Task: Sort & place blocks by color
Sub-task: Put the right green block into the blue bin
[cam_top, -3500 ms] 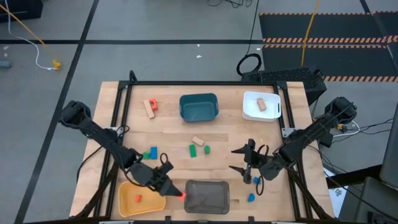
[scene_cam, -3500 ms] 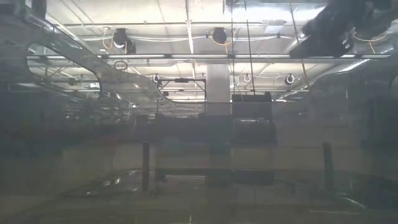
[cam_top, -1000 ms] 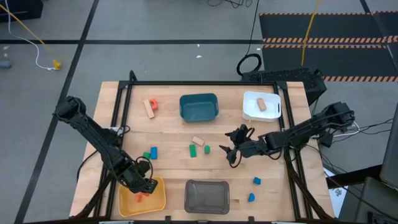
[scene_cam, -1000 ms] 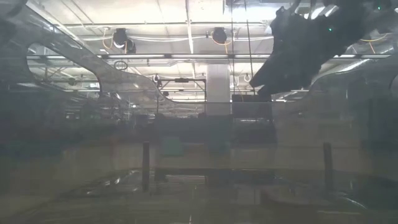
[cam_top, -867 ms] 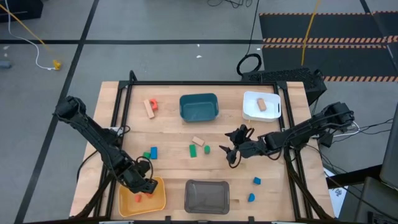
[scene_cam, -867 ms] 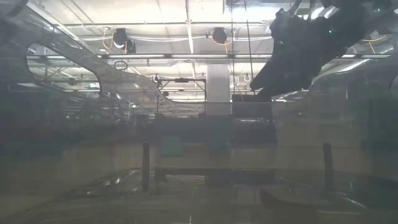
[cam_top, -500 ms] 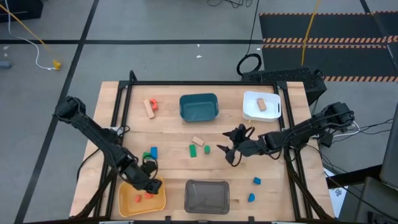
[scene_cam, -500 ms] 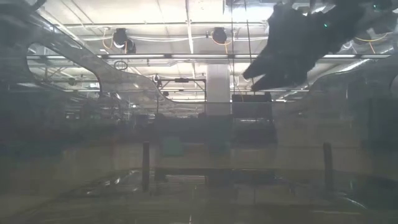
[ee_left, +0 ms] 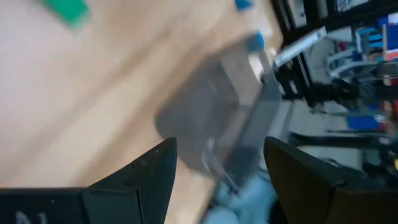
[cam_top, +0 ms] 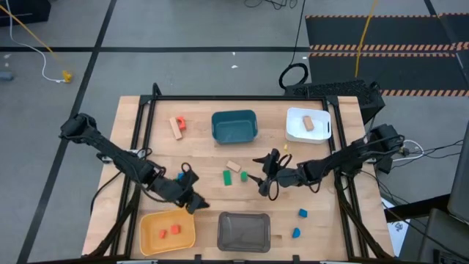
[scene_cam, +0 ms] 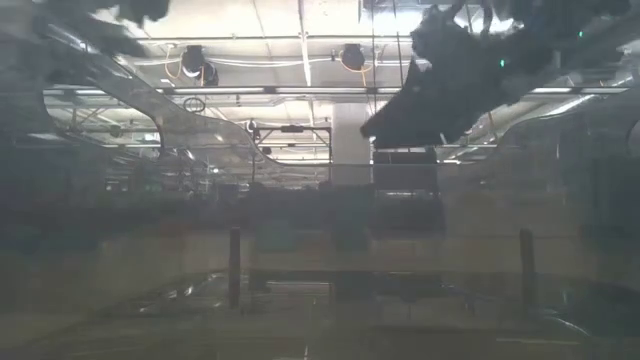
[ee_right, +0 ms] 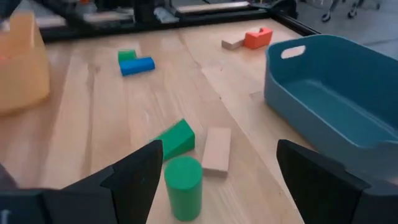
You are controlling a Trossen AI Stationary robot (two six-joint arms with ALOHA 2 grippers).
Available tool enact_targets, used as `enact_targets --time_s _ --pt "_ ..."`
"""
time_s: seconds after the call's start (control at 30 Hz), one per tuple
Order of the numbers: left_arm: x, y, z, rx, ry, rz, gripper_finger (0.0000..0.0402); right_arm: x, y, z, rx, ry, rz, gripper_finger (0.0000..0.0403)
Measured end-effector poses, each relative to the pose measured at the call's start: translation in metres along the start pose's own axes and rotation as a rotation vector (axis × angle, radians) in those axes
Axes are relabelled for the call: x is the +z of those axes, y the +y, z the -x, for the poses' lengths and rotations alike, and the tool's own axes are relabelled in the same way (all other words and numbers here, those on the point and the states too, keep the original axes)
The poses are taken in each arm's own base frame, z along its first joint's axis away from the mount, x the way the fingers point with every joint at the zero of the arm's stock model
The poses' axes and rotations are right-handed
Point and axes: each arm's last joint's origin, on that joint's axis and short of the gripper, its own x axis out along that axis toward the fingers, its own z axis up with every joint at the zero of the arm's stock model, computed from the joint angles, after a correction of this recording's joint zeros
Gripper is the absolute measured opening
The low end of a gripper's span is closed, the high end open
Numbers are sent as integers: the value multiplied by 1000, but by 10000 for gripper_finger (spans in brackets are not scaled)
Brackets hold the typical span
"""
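The left pincer [cam_top: 195, 204] hangs open and empty over the bare bench [cam_top: 205, 158], between the yellow bin [cam_top: 152, 236] and the grey bin [cam_top: 244, 232]. Two red-orange blocks [cam_top: 170, 232] lie inside the yellow bin. The right pincer [cam_top: 261, 176] stands wide open, holding nothing, just beside the middle cluster: a green cylinder [ee_right: 183, 179], a green wedge [ee_right: 173, 139] and a tan block [ee_right: 216, 150] lying close together, the tan block touching the wedge or nearly so. The cylinder stands upright nearest the pincer, in front of the other two. The teal bin [cam_top: 234, 126] sits near this cluster at the far edge of the bench; from above nothing shows inside it. One tan piece [cam_top: 308, 123] rests in the white bin [cam_top: 300, 134]. A red-orange piece and a tan piece [cam_top: 176, 126] lie together at the far left. A green and a blue block [ee_right: 134, 63] sit near the left arm, partly hidden by it from above. Two blue blocks [cam_top: 299, 222] lie apart to the right of the grey bin.
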Motion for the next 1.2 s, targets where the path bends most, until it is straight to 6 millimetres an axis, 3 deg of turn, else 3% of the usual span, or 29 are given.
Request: enact_targets --time_s 0.37,0.83,1.2 --pt "23 6 -3 58 -128 -223 241 -18 6 -20 -1 -32 128 309" --pt "29 3 -3 25 -161 -265 241 -34 4 -32 29 17 105 309" --pt "29 3 -4 26 -161 -262 241 -31 3 -32 30 -7 94 309"
